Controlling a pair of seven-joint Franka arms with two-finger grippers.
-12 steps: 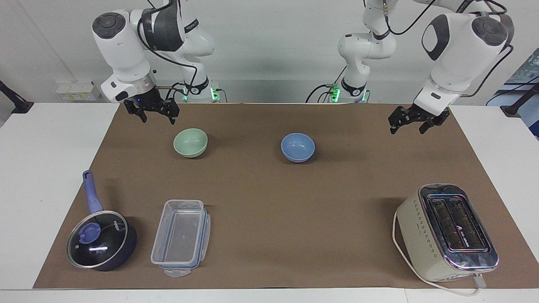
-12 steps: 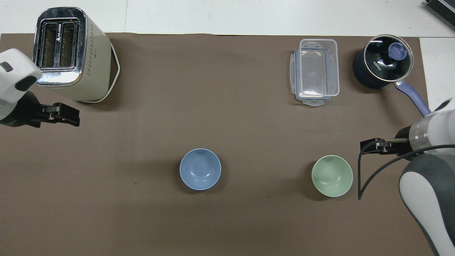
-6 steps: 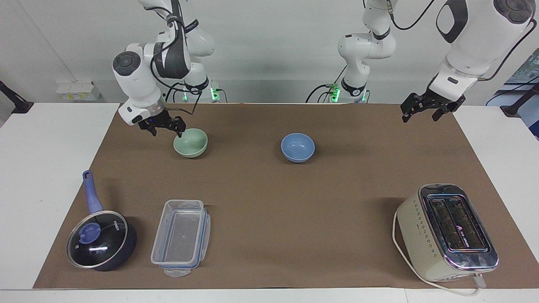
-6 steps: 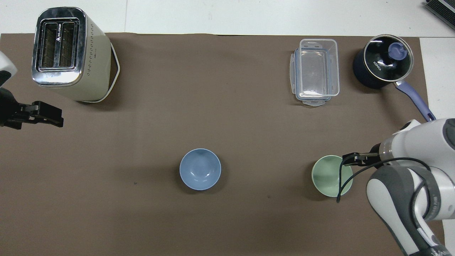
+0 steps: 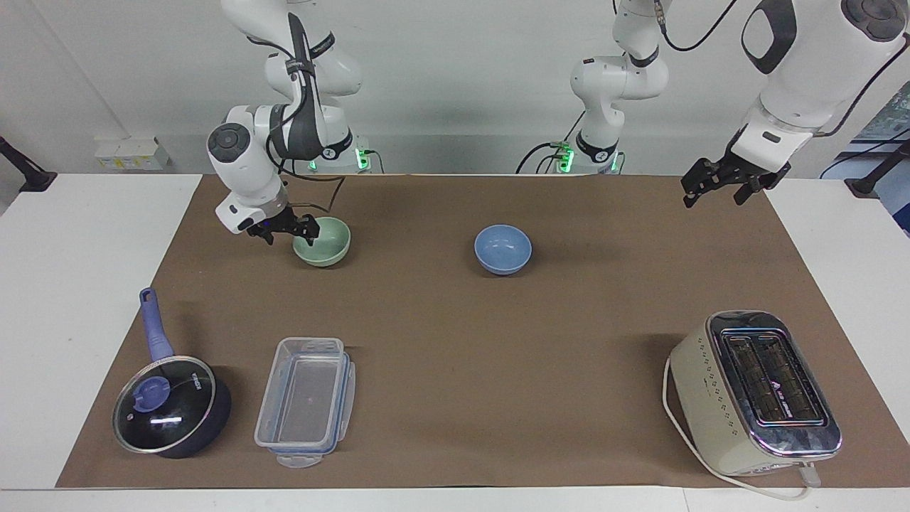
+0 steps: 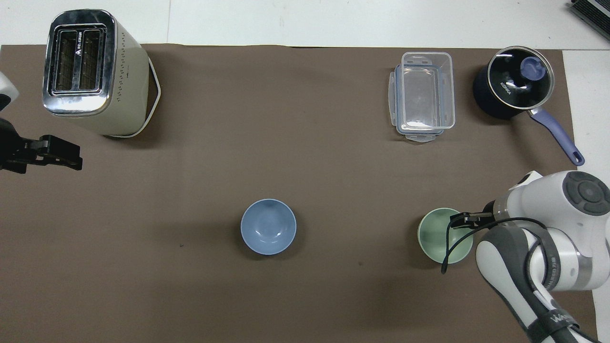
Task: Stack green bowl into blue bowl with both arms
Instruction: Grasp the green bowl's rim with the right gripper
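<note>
The pale green bowl (image 5: pixel 328 245) sits upright on the brown mat toward the right arm's end; it also shows in the overhead view (image 6: pixel 436 238). The blue bowl (image 5: pixel 502 249) sits upright beside it near the mat's middle, a good gap away, also in the overhead view (image 6: pixel 268 226). My right gripper (image 5: pixel 291 231) is open and low at the green bowl's rim, one finger over the bowl's inside and one outside; the overhead view shows it (image 6: pixel 457 220) over that rim. My left gripper (image 5: pixel 721 186) is open and empty, raised over the mat's edge at the left arm's end (image 6: pixel 62 152).
A cream toaster (image 5: pixel 757 391) stands farther from the robots at the left arm's end. A clear plastic container (image 5: pixel 306 402) and a lidded dark saucepan (image 5: pixel 170 409) with a blue handle lie farther from the robots than the green bowl.
My right gripper has come down and moved from beside the green bowl onto its rim. My left gripper has risen a little and drifted toward the mat's edge. The bowls have not moved.
</note>
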